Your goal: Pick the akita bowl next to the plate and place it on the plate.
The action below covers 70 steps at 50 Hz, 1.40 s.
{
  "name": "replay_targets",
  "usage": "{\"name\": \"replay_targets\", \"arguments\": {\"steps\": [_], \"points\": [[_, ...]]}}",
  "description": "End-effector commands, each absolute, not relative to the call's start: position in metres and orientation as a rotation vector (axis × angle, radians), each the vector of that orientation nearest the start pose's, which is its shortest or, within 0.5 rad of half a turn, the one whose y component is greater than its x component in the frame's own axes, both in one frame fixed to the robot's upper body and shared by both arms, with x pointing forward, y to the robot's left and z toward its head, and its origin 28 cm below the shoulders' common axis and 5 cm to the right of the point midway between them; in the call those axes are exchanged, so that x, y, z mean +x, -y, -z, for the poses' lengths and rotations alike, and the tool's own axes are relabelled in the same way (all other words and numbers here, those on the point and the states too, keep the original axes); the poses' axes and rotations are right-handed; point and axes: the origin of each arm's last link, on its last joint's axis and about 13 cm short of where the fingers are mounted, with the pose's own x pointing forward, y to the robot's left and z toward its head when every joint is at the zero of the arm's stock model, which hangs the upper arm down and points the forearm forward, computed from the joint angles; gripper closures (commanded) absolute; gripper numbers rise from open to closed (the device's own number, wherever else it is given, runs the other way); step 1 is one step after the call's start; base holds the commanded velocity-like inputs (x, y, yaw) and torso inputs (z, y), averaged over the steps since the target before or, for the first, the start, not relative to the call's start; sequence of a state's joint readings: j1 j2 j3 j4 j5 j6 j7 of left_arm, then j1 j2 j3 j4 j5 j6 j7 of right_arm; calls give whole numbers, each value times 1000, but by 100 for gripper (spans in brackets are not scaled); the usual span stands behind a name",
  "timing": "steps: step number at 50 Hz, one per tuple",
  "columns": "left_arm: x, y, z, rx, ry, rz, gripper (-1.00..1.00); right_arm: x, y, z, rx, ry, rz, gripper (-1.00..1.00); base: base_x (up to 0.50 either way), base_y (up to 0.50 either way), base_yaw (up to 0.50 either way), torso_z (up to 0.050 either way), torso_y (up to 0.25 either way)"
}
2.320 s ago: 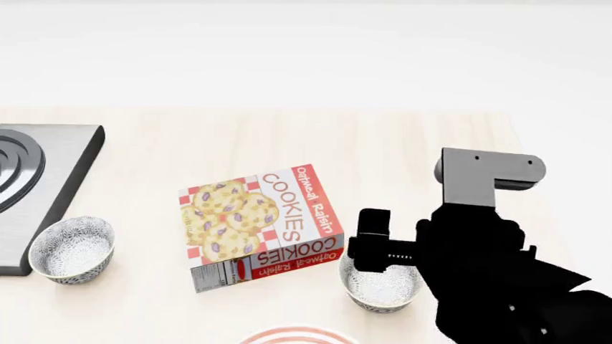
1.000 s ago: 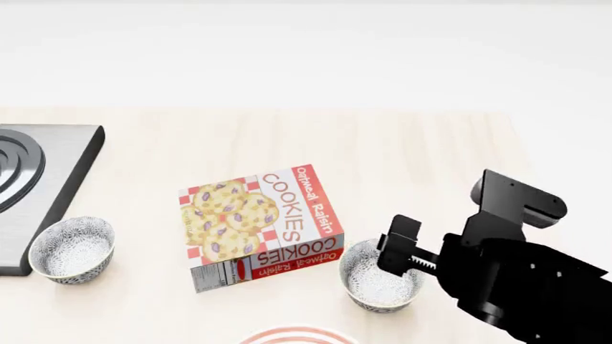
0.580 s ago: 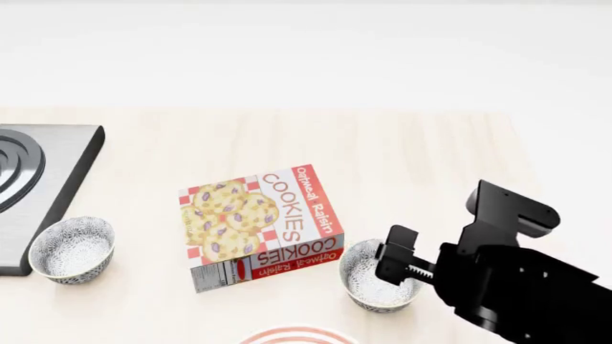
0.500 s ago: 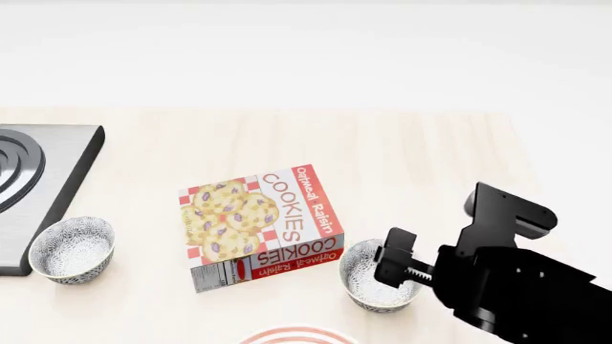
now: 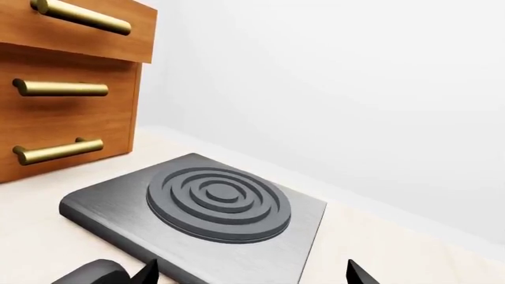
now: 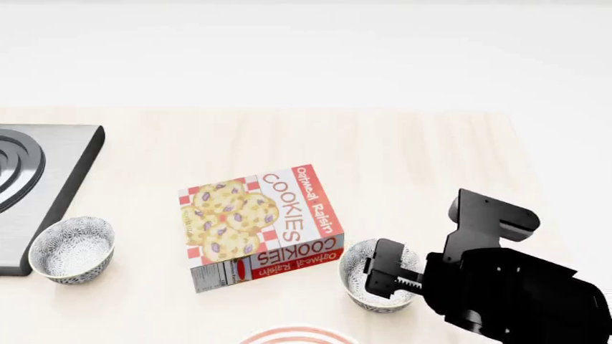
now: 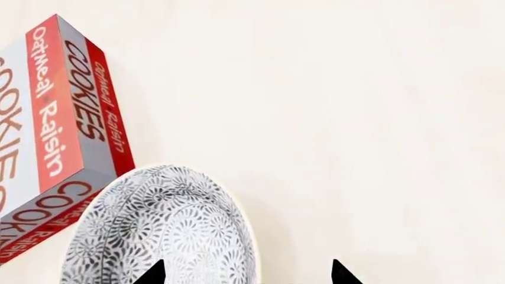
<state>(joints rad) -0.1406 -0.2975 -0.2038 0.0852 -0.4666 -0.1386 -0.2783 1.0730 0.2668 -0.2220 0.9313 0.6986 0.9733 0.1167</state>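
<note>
The akita bowl (image 6: 359, 276), grey-and-white patterned, stands on the table just right of the cookie box and just beyond the plate (image 6: 298, 335), whose red-striped rim shows only at the bottom edge of the head view. My right gripper (image 6: 385, 272) is open and low over this bowl's right side. In the right wrist view the bowl (image 7: 165, 231) has its rim between the two fingertips of the open gripper (image 7: 246, 274): one tip over the inside, one over bare table. My left gripper (image 5: 252, 275) is open with nothing between its tips.
An Oatmeal Raisin cookie box (image 6: 260, 226) lies flat left of the bowl, nearly touching it. A second identical bowl (image 6: 72, 249) sits at the left beside a grey stove burner (image 6: 24, 193). The left wrist view shows the burner (image 5: 217, 198) and wooden drawers (image 5: 63, 89).
My right gripper has tilted and moved left and down, from beside the bowl to over its right rim. The bowl, box and plate have not moved.
</note>
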Motion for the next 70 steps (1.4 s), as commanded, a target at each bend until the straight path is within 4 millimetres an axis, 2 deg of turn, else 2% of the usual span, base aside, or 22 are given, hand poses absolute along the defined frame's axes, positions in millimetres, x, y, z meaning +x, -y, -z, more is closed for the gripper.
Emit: {"name": "replay_targets", "arguments": {"steps": [1, 33, 34, 47, 57, 65, 70], "points": [[239, -307, -76, -201, 131, -411, -100, 368, 151, -116, 307, -856, -28, -100, 0, 0, 0, 0, 0], [240, -308, -76, -200, 132, -411, -100, 366, 149, -112, 297, -878, -47, -100, 0, 0, 0, 0, 0], [239, -308, -76, -200, 132, -411, -100, 366, 149, -113, 294, -876, -44, 100, 0, 0, 0, 0, 0], [239, -308, -76, -202, 131, -411, -100, 367, 152, -116, 265, -805, 17, 100, 0, 0, 0, 0, 0], [240, -308, -75, -200, 131, -413, -100, 360, 156, -131, 265, -747, 24, 100, 0, 0, 0, 0, 0], [239, -308, -77, -200, 131, -413, -100, 350, 154, -152, 240, -671, 4, 100, 0, 0, 0, 0, 0], [240, -308, -76, -201, 131, -414, -100, 343, 151, -172, 213, -606, -13, 100, 0, 0, 0, 0, 0]]}}
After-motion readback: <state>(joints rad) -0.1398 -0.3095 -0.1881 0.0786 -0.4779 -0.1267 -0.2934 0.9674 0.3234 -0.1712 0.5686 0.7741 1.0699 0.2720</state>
